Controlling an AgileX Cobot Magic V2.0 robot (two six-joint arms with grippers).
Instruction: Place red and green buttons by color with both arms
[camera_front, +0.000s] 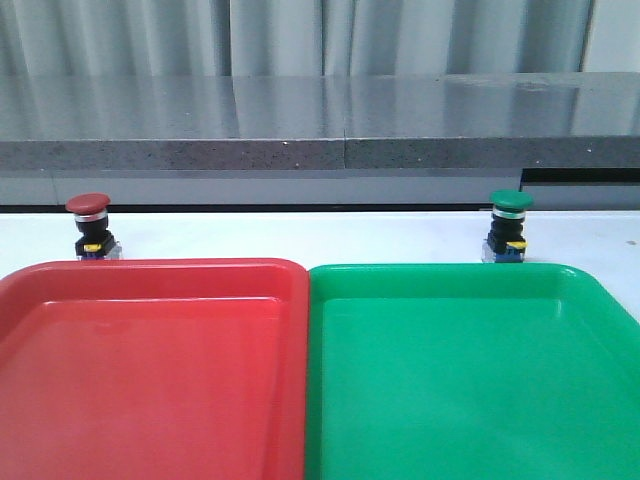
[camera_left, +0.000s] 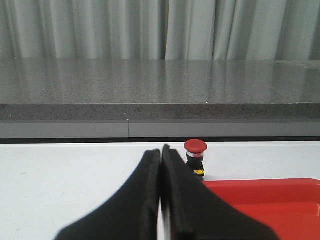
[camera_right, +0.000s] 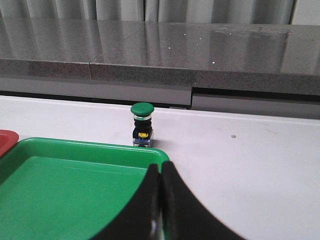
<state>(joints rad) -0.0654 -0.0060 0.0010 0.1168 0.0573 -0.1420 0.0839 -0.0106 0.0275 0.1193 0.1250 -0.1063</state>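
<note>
Buttons stand upright on the white table (camera_front: 300, 232), well apart, each just behind the far rim of the tray of its own colour. The red button (camera_front: 90, 227) sits behind the red tray (camera_front: 150, 370) toward its left end, and the green button (camera_front: 508, 227) sits behind the green tray (camera_front: 470, 380) toward its right end; neither is inside a tray. Each shows a mushroom cap, black body, yellow tag and a blue-and-clear base. The trays lie side by side, rims touching down the middle of the front view. In the left wrist view the left gripper (camera_left: 161, 150) has its black fingers pressed together with nothing between them, near the red button but apart from it. In the right wrist view the right gripper (camera_right: 160, 167) is likewise closed and empty, over the green tray's corner, apart from the green button. A grey stone ledge (camera_front: 320, 125) and pale curtain (camera_front: 300, 35) run behind the table.
</note>
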